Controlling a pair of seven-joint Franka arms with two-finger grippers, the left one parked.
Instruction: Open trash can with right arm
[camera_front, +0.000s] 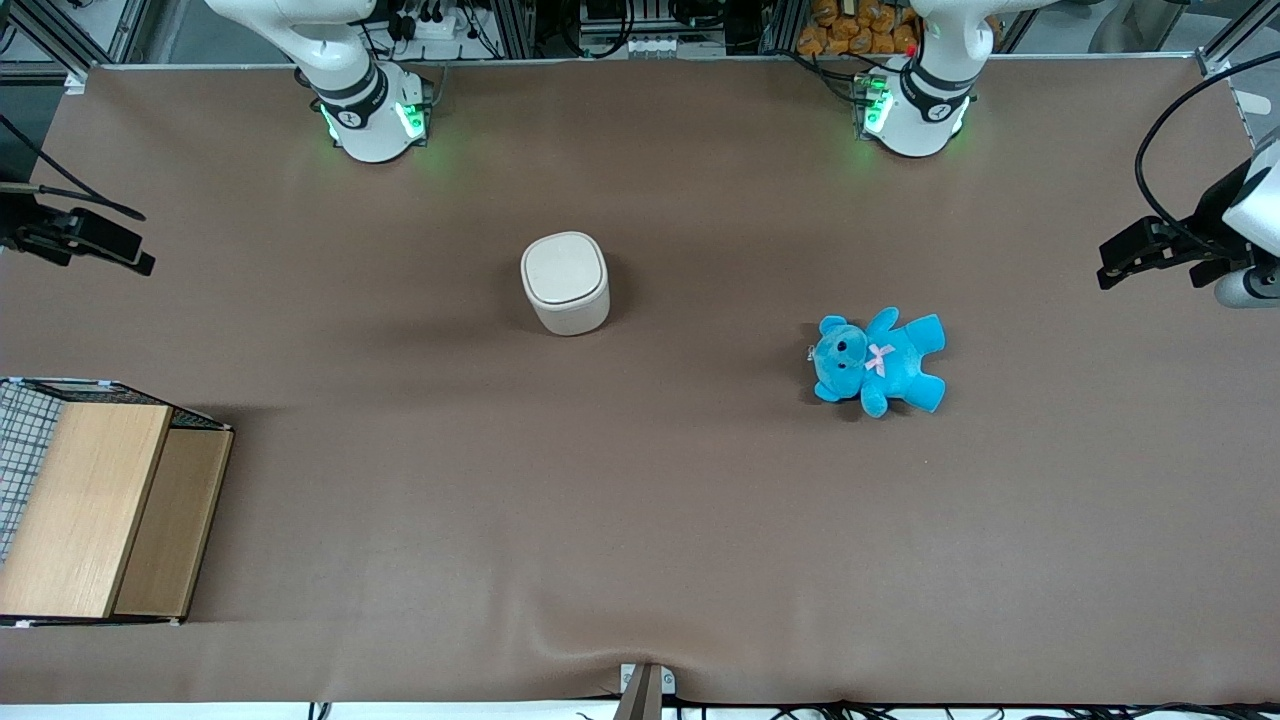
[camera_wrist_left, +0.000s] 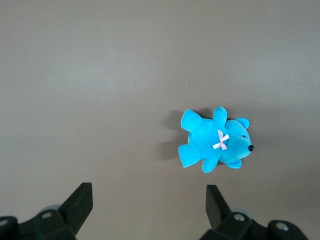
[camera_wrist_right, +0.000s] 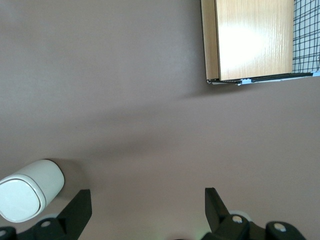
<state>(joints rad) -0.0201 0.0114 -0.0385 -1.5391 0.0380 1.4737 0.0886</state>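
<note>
Hanging over the working arm's edge of the desk, the right arm's hand is spread wide with nothing between its fingers; the right wrist view shows the two black fingers set far apart over bare brown cover. Nearer the front camera than the hand, at the same end of the desk, sits a light wooden box with a strip of wire mesh along its outer edge.

The move to come turns on this: the trash can stands well apart from the hand, toward the middle of the desk and only slightly nearer the front camera, so the reach should run almost straight toward the parked arm's end. The can stands upright with its flat lid shut. Its rounded-square top gives no clear long axis, and I cannot tell on which edge the hinge sits. In the right wrist view the can lies just beside one fingertip, not between the two.

Farther toward the parked arm's end lies a blue teddy bear with a pink bow, on its back and well apart from the can.

No brand, label or readable writing shows on the can, the box or the bear.
</note>
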